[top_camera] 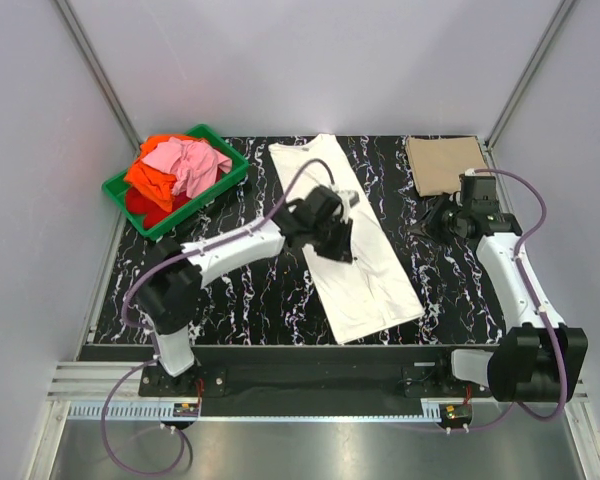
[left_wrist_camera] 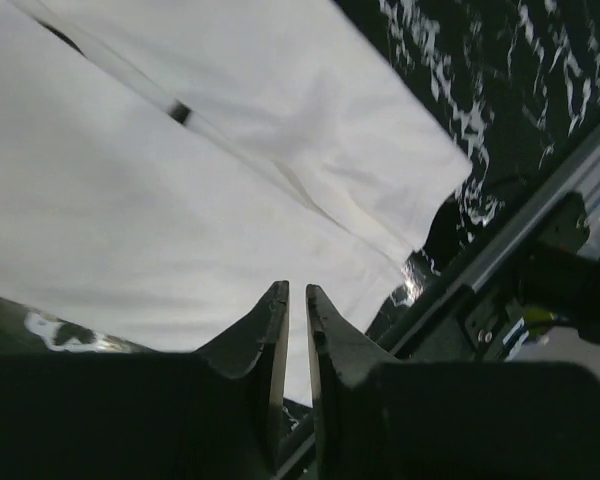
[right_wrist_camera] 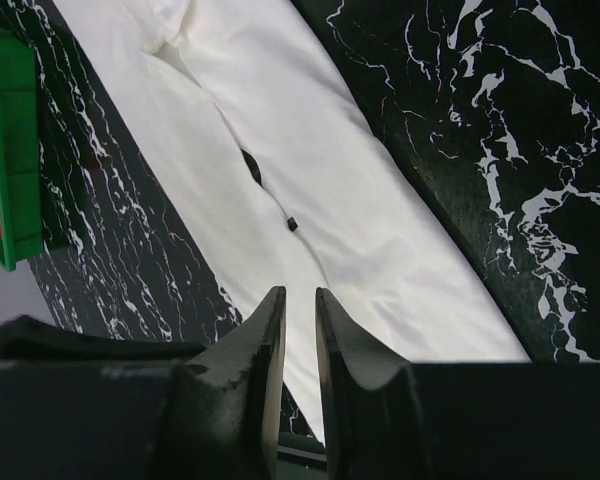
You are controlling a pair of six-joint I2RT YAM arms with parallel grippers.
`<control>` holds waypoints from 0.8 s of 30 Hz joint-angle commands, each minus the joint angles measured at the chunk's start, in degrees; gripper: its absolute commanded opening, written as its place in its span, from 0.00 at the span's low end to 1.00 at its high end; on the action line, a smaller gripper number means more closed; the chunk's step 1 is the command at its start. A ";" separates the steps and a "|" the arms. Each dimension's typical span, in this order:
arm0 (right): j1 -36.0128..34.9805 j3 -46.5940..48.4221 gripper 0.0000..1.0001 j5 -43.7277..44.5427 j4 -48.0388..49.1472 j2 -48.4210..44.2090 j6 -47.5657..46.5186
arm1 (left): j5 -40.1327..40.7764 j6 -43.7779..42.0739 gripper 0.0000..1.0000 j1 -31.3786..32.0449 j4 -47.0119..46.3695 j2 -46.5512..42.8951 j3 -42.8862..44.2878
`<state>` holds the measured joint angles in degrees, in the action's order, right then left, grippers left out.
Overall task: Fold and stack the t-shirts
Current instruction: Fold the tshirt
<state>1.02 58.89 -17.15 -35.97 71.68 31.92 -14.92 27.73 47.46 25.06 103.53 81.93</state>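
White shirt [top_camera: 370,285] at centre, black marks [right_wrist_camera: 292,225] too small to read; left gripper [left_wrist_camera: 297,290], right gripper [right_wrist_camera: 300,292] — fingers narrow, holding nothing.

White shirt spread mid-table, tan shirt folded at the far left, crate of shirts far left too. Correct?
No. The tan shirt lies folded at the far right, not the far left; the top view shows it. The white shirt is mid-table and the crate far left.

The white cloth t-shirt [top_camera: 370,285] looks smooth and matt; the black white-veined tabletop [top_camera: 450,290] glossy; the green crate [top_camera: 220,188] hard plastic.
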 commanded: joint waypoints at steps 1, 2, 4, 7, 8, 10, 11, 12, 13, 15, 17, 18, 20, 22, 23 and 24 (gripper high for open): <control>-0.14 4.65 0.25 1.15 -3.32 -2.77 -2.30 | -1.17 4.43 0.18 1.93 -6.68 0.19 -7.72; -0.14 4.83 0.25 1.06 -3.50 -3.03 -2.22 | -1.17 5.23 0.18 2.63 -7.65 0.36 -8.97; -0.14 4.92 0.25 0.71 -3.58 -3.13 -2.22 | -0.21 7.16 0.19 4.74 -9.24 0.71 -12.04; -0.14 5.44 0.27 0.09 -4.11 -2.86 -3.44 | 2.69 9.10 0.19 5.97 -8.89 0.10 -16.34; -0.14 5.70 0.27 0.36 -4.55 -2.69 -3.88 | 3.74 9.19 0.19 5.98 -8.71 -0.42 -17.58; -0.14 6.41 0.28 0.97 -5.86 -2.16 -4.85 | 7.16 9.10 0.19 5.98 -6.44 -2.09 -20.74; -0.14 6.41 0.28 1.06 -6.04 -2.07 -4.94 | 8.05 9.27 0.19 5.89 -5.56 -2.80 -22.06; -0.14 6.32 0.28 1.06 -6.05 -1.90 -4.94 | 11.02 10.23 0.20 5.97 -3.55 -4.63 -23.38; -0.14 5.97 0.28 0.45 -6.05 -1.72 -4.77 | 13.05 10.94 0.20 5.89 -2.48 -5.78 -26.61; -0.23 5.18 0.28 -0.51 -5.96 -1.54 -4.24 | 18.40 13.13 0.21 5.89 -0.64 -10.94 -32.76; -0.23 4.48 0.28 -0.61 -5.78 -1.28 -3.89 | 21.49 14.46 0.23 5.80 0.69 -14.56 -36.56; -0.31 4.04 0.28 -0.69 -5.52 -1.19 -3.45 | 23.77 15.16 0.23 5.63 2.35 -17.71 -39.45; -0.58 2.37 0.28 -0.78 -4.47 -1.28 -2.40 | 25.89 15.60 0.25 4.49 5.94 -20.11 -41.23; -2.75 0.45 0.28 -0.87 -2.98 -1.02 -1.52 | 28.71 15.52 0.26 3.26 8.41 -23.27 -42.55; -3.73 -0.18 0.28 -0.78 -2.54 -0.67 -0.47 | 29.59 15.26 0.26 1.68 9.56 -24.33 -42.56; -5.31 -0.79 0.28 -0.61 -2.10 -0.40 0.06 | 30.64 13.95 0.27 1.06 11.66 -26.42 -41.51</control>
<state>-0.82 59.88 -17.15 -40.21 70.54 29.89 7.35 42.11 50.87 29.45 80.53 40.56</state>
